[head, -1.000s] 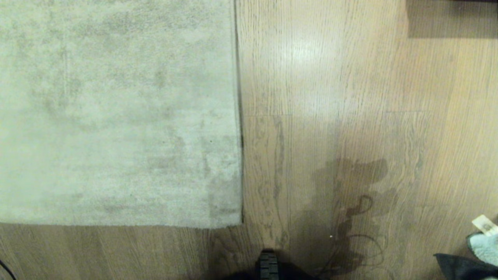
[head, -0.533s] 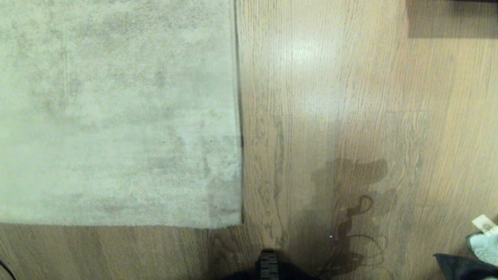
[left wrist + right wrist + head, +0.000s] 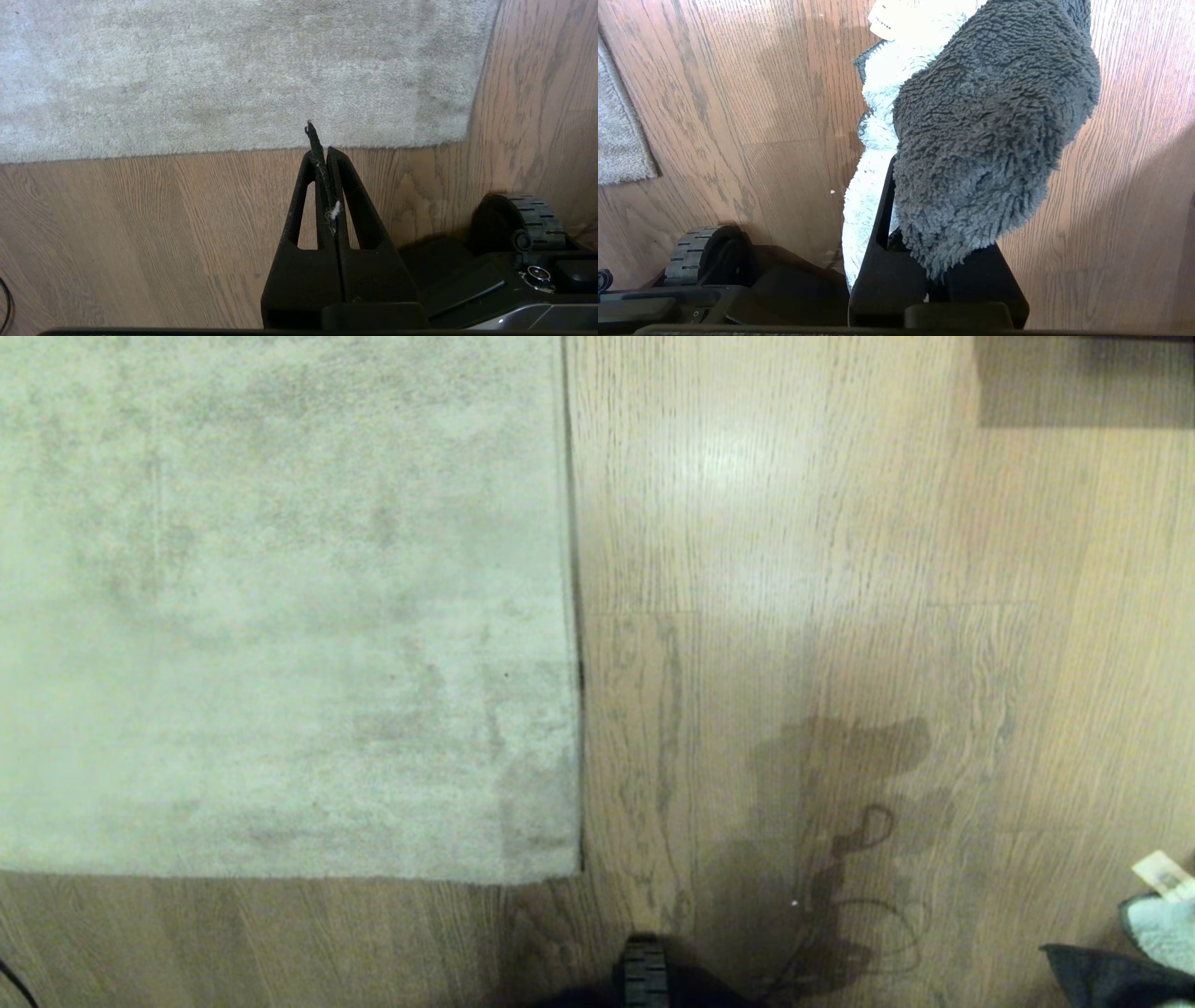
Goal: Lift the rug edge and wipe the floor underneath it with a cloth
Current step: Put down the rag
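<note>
I have only the first step done: my right end effector [image 3: 920, 219] is clamped on the cloth [image 3: 985, 130] above the floor [image 3: 840, 569], my left end effector [image 3: 323, 154] hangs closed and empty, and the rug edge [image 3: 571, 616] lies flat, unlifted, nothing wiped beneath.

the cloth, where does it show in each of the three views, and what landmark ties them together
Head view: the cloth sits at the bottom right corner, partly cut off by the frame.
Left wrist view: not in it; the shut left gripper, rug and floor show.
Right wrist view: it fills the upper middle, clamped in the right gripper.
Shared landmark: the rug's corner.
</note>
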